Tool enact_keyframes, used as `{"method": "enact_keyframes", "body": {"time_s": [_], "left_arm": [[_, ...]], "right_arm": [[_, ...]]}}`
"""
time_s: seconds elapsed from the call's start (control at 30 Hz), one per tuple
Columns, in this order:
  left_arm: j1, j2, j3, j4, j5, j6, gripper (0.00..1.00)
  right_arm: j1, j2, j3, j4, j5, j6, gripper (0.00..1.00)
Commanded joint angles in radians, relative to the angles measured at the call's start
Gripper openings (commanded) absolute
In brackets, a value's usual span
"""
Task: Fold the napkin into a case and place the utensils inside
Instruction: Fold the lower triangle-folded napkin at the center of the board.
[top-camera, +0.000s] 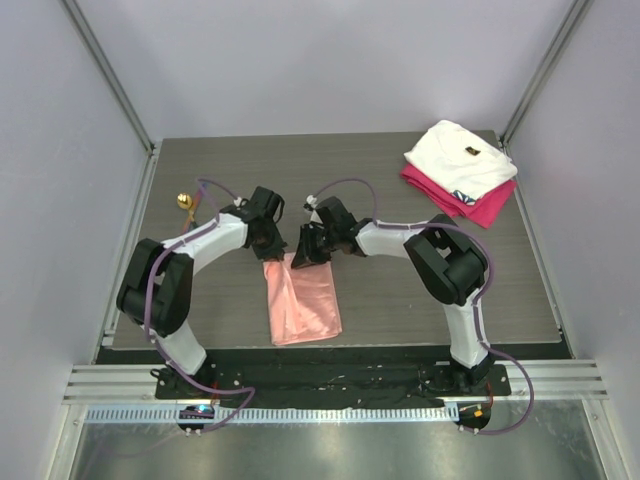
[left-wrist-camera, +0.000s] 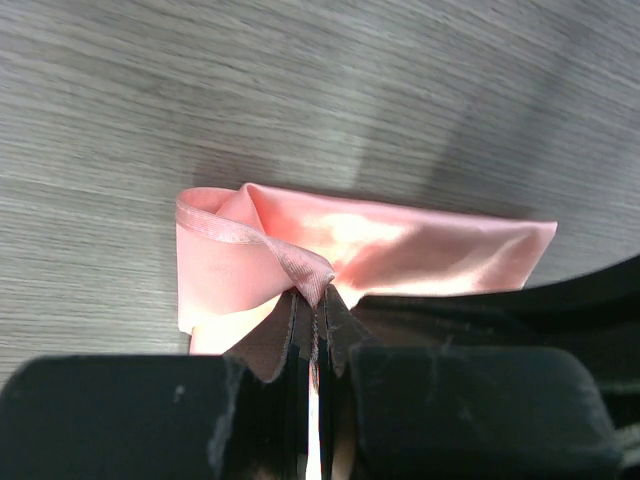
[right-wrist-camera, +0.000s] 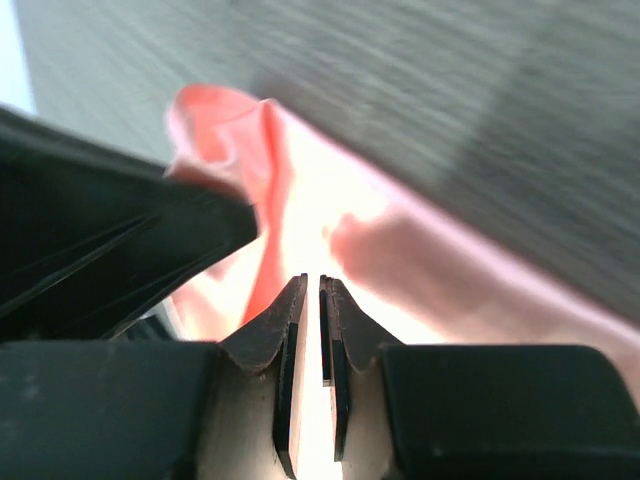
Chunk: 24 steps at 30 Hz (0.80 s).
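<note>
The salmon-pink napkin (top-camera: 303, 300) lies folded into a broad rectangle that runs from the table's middle toward the near edge. My left gripper (top-camera: 272, 250) is at its far end, shut on a raised, bunched corner of the napkin (left-wrist-camera: 370, 245); in the left wrist view the cloth is pinched right at the left gripper's (left-wrist-camera: 315, 290) tips. My right gripper (top-camera: 303, 252) hovers close beside it over the same end. In the right wrist view the right gripper (right-wrist-camera: 311, 282) stands slightly open, with only a narrow gap and nothing in it, above the napkin (right-wrist-camera: 330, 220). A gold spoon (top-camera: 184, 201) lies at the far left; other utensils are hidden.
A folded white cloth (top-camera: 460, 158) lies on a folded magenta cloth (top-camera: 478, 207) at the back right corner. The left arm's black body (right-wrist-camera: 100, 240) fills the left of the right wrist view, very near the right fingers. Grey walls enclose the dark table (top-camera: 400, 300).
</note>
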Motion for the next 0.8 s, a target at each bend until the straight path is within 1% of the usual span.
{"method": "enact_keyframes", "body": {"time_s": [0.0, 0.17, 0.43, 0.6, 0.67, 0.77], "left_arm": [[-0.019, -0.035, 0.004, 0.018, 0.009, -0.005, 0.00], [-0.043, -0.001, 0.033, 0.020, 0.012, -0.011, 0.00], [-0.068, 0.097, 0.078, 0.032, 0.005, -0.013, 0.00], [-0.068, 0.122, 0.085, 0.046, 0.002, -0.011, 0.00], [-0.068, 0.130, 0.088, 0.044, 0.003, -0.011, 0.00], [-0.068, 0.119, 0.085, 0.049, 0.005, -0.014, 0.00]], "right_arm": [[-0.003, 0.011, 0.022, -0.035, 0.096, -0.086, 0.18], [-0.002, 0.070, 0.057, -0.061, 0.073, -0.108, 0.16], [-0.004, 0.078, 0.048, -0.056, 0.077, -0.116, 0.15], [-0.009, 0.046, 0.045, -0.063, 0.077, -0.110, 0.15], [-0.010, 0.011, 0.034, -0.081, 0.123, -0.100, 0.16], [-0.013, -0.041, 0.016, -0.101, 0.143, -0.106, 0.18]]}}
